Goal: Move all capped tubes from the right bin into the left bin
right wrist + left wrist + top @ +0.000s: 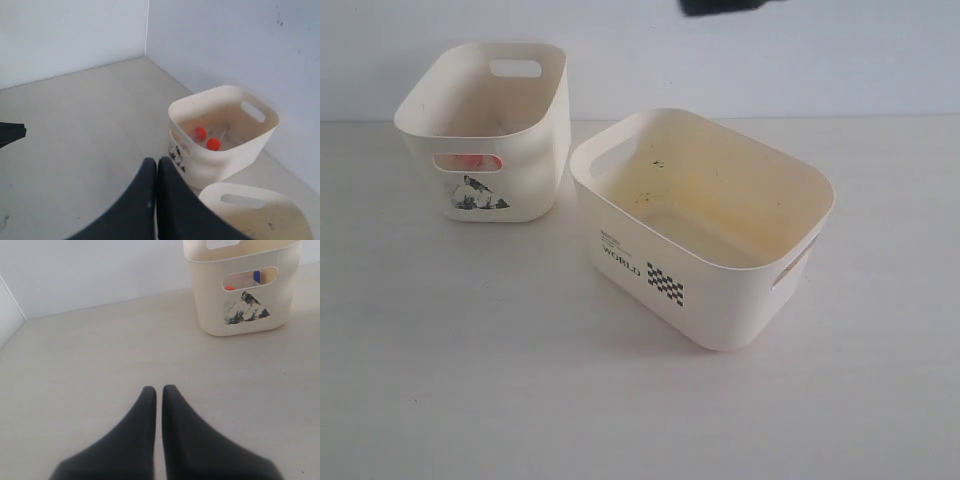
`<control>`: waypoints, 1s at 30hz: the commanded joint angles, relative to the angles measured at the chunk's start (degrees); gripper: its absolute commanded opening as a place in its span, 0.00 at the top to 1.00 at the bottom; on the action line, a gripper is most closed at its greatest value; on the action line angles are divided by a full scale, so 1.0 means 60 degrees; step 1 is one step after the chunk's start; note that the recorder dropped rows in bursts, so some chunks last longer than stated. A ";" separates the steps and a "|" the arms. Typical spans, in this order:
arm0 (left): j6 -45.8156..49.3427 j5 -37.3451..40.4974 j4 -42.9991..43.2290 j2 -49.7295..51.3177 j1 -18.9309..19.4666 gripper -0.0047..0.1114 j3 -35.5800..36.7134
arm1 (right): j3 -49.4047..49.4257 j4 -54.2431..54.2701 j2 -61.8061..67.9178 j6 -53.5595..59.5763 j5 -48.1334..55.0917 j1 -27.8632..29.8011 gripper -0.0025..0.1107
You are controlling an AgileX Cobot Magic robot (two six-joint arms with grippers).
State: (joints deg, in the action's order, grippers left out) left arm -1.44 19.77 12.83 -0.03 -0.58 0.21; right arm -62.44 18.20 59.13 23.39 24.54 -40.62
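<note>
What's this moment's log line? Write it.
right bin: no tubes visible | left bin: capped tubes inside | left pincer: shut, empty | right pincer: shut, empty

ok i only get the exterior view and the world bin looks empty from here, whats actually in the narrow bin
Observer: The right wrist view looks down into the left bin. Two tubes with orange-red caps lie on its floor.
Operator: any blue ones in there
Observer: Yes, the left wrist view catches a blue cap inside that bin too.
Operator: and are the grippers carrying anything
Observer: No. The left gripper and the right gripper are both shut with nothing between their fingers.
</note>
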 commanded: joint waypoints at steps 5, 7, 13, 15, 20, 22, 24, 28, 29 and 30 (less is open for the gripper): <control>-0.0091 -0.0042 0.0021 0.0004 0.0003 0.92 -0.0035 | 0.2370 -0.0305 -0.2882 -0.0093 -0.0977 0.2012 0.98; -0.0091 -0.0042 0.0021 0.0004 0.0003 0.92 -0.0035 | 0.3293 -0.0287 -0.3632 -0.0093 -0.1265 0.3094 0.98; -0.0091 -0.0042 0.0021 0.0004 0.0003 0.92 -0.0035 | 0.7001 0.0068 -0.6255 -0.0398 -0.3142 0.5819 0.98; -0.0091 -0.0042 0.0021 0.0004 0.0003 0.92 -0.0035 | 0.8174 0.0289 -0.6986 -0.0498 -0.3467 0.6182 0.98; -0.0091 -0.0042 0.0021 0.0004 0.0003 0.92 -0.0035 | 1.0407 0.0326 -0.8310 -0.1078 -0.3946 0.6770 0.98; -0.0091 -0.0042 0.0021 0.0004 0.0003 0.92 -0.0035 | 1.0407 0.0245 -0.8310 -0.0987 -0.3597 0.6779 0.98; -0.0091 -0.0042 0.0021 0.0004 0.0003 0.92 -0.0035 | 1.0407 0.0226 -0.8453 -0.0972 -0.3597 0.6779 0.98; -0.0091 -0.0042 0.0021 0.0004 0.0003 0.92 -0.0035 | 1.0407 -0.0232 -0.9842 -0.1336 -0.2656 0.6794 0.98; -0.0091 -0.0042 0.0021 0.0004 0.0003 0.92 -0.0035 | 1.0407 -0.1091 -0.9854 -0.2202 -0.2174 0.6794 0.98; -0.0091 -0.0042 0.0021 0.0004 0.0003 0.92 -0.0035 | 1.0407 -0.1549 -0.9854 -0.2765 -0.2054 0.6803 0.98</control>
State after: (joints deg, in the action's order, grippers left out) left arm -1.44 19.77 12.83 -0.03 -0.58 0.21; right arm -0.29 15.34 0.62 13.64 8.45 0.00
